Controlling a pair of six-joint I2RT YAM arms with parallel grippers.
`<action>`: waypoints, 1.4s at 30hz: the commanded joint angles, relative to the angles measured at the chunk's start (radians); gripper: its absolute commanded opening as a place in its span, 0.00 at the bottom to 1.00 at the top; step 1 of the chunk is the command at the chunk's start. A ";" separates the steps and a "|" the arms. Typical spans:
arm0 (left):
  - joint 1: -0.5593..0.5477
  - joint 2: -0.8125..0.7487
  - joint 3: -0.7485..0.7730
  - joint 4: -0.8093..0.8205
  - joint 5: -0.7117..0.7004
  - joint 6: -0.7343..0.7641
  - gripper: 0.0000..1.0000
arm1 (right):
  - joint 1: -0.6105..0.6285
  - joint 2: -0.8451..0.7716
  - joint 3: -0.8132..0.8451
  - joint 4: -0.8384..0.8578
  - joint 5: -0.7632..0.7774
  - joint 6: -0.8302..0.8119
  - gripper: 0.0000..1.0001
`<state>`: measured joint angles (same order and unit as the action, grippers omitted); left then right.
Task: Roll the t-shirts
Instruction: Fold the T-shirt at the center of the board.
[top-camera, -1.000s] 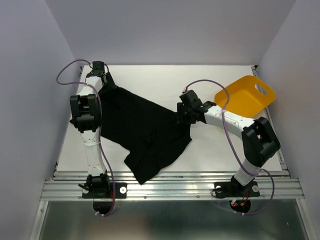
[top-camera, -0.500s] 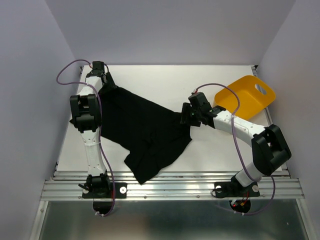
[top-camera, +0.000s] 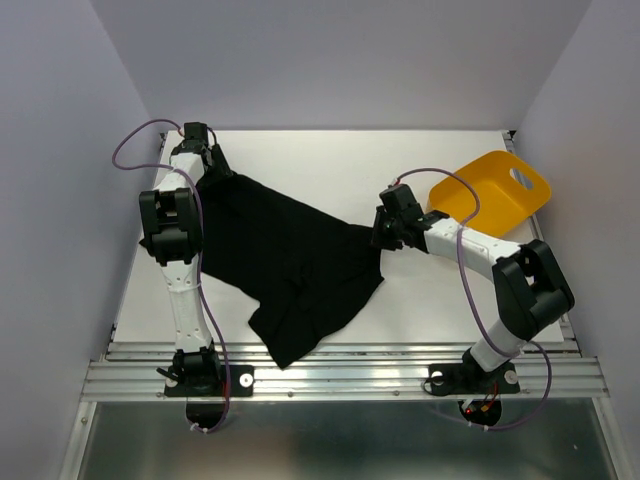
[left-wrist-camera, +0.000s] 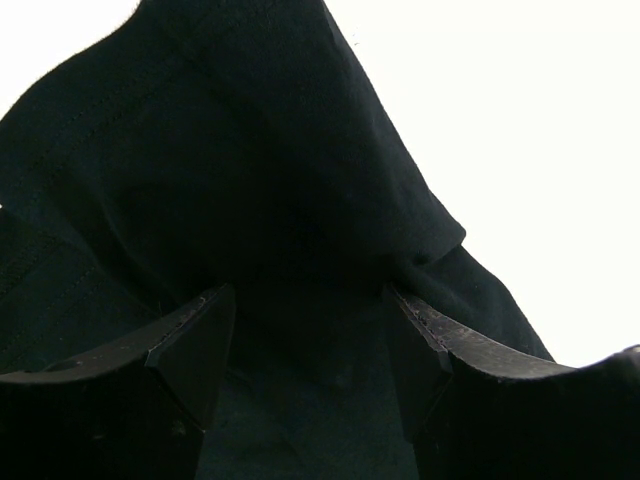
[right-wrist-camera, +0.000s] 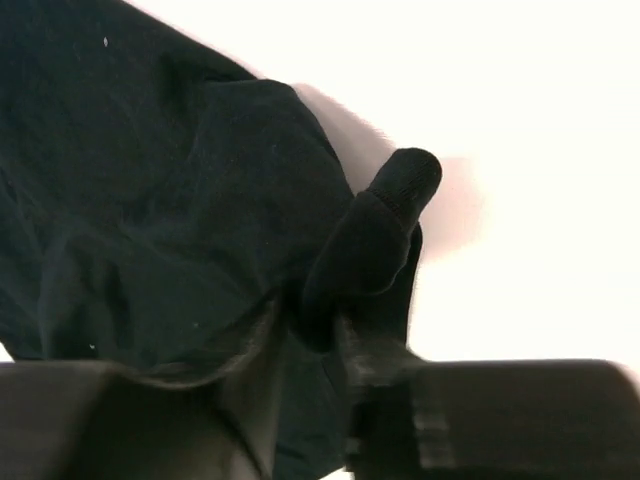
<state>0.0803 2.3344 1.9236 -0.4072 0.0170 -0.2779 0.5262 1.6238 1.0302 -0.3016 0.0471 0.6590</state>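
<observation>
Barely under way. Find t-shirt (top-camera: 290, 265) sprawled rumpled on worktop (top-camera: 330, 160) between arms, nowhere rolled. Note left claw (top-camera: 205, 160) spread over its far-left corner; right claw (top-camera: 385, 232) apparently pinching a fold at its right edge, dark view. Leaves flattening and rolling to do.

1 black t-shirt (top-camera: 290, 265), rumpled, spread diagonally, right edge bunched
</observation>
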 joint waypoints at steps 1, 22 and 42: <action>0.007 -0.049 -0.021 -0.028 0.003 0.006 0.71 | -0.009 -0.008 0.037 0.062 0.033 -0.019 0.16; 0.007 -0.037 -0.014 -0.033 -0.005 0.022 0.71 | -0.221 -0.009 0.077 0.144 -0.185 -0.018 0.10; 0.009 -0.040 -0.026 -0.028 0.001 0.017 0.71 | -0.201 0.005 -0.061 0.209 -0.257 -0.007 0.53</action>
<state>0.0803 2.3344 1.9236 -0.4076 0.0181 -0.2703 0.3092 1.6489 0.9752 -0.1612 -0.1894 0.6445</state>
